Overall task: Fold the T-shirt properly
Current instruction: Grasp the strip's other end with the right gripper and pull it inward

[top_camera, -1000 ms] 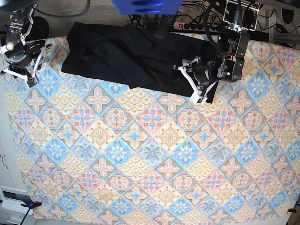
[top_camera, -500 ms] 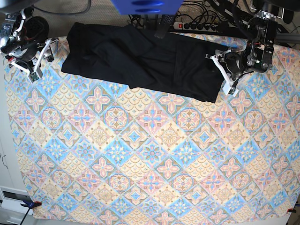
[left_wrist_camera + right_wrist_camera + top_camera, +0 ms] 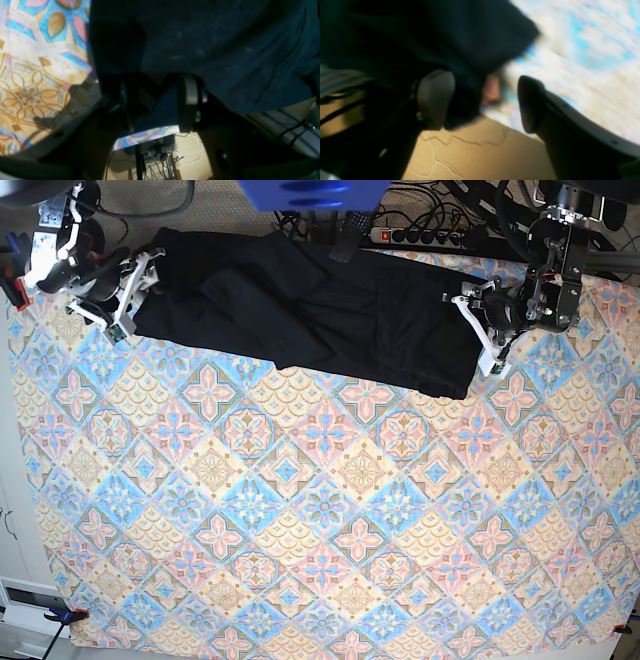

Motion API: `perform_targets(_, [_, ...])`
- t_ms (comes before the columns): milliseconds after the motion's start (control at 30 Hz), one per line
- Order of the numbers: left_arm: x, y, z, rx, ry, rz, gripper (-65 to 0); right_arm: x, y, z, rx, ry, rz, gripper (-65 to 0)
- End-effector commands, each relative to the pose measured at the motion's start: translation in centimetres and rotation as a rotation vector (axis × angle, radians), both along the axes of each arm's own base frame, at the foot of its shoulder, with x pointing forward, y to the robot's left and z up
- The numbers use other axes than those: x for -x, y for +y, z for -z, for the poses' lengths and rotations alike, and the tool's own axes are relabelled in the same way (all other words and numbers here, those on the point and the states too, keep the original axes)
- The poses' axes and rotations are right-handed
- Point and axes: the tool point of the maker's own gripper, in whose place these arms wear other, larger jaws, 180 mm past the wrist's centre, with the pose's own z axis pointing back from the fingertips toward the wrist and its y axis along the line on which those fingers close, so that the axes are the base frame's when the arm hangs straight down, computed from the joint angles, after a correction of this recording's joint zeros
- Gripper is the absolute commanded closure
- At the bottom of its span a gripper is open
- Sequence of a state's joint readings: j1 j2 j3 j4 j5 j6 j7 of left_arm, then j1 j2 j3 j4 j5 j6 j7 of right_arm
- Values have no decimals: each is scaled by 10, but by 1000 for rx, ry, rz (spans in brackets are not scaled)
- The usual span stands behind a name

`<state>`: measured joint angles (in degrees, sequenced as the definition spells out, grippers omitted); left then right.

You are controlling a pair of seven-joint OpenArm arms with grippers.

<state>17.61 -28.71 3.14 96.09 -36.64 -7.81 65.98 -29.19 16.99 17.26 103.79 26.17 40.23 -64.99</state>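
**Both grippers at the shirt's ends**

From the base view, you see the T-shirt (image 3: 300, 310) lying along the patterned tablecloth's (image 3: 320, 520) far edge. Your left wrist view shows the left gripper (image 3: 157, 100) spread, cloth between its fingers. Your right wrist view, blurred, shows the right gripper (image 3: 485, 100) released beside the shirt's edge.

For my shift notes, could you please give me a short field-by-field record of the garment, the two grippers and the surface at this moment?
garment: black T-shirt, laid as a long band along the table's far edge
left gripper: open at the shirt's end, cloth between its fingers, no closed grip
right gripper: open at the opposite end, beside a shirt corner
surface: patterned tablecloth
fold status: unfinished; cloth rumpled
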Motion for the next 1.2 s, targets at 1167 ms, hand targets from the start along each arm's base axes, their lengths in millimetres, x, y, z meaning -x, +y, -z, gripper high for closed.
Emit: perform_targets(1167, [-7, 1, -7, 4, -28, 5, -251, 9, 61, 53, -426, 111, 238, -453])
